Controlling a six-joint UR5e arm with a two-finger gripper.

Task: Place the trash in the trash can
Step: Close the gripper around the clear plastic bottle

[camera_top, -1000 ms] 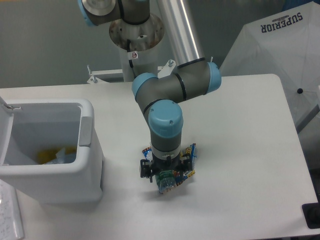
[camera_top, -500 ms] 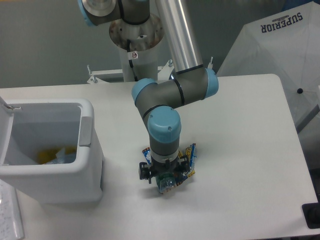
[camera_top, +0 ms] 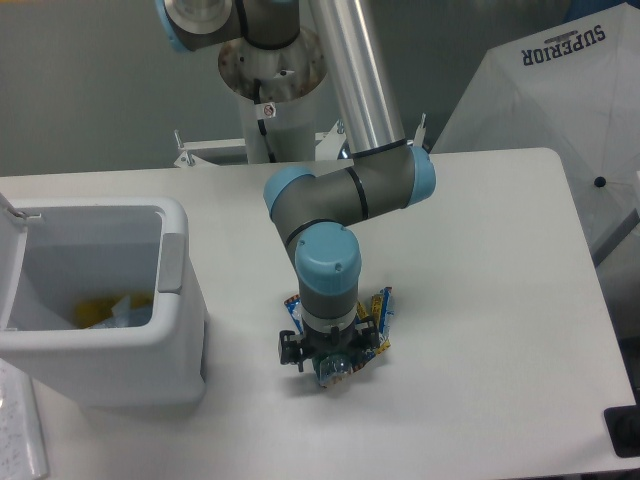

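Note:
A blue snack packet point(camera_top: 378, 320) lies on the white table just right of the wrist, partly covered by the arm. My gripper point(camera_top: 330, 366) points straight down over it and over a crushed clear bottle with a green label point(camera_top: 333, 370), whose end shows below the fingers. The fingers show at both sides below the wrist, open. The white trash can point(camera_top: 100, 300) stands at the left with its lid open; yellow and pale litter point(camera_top: 110, 310) lies inside.
The arm's base column point(camera_top: 275, 90) rises at the back centre. A white fabric cover marked SUPERIOR point(camera_top: 560, 100) stands at the back right. Papers point(camera_top: 20, 430) lie at the front left corner. A dark object point(camera_top: 625, 430) sits at the front right edge.
The wrist and gripper have come down a little onto the trash. The elbow has shifted slightly. The packet and bottle stay where they were.

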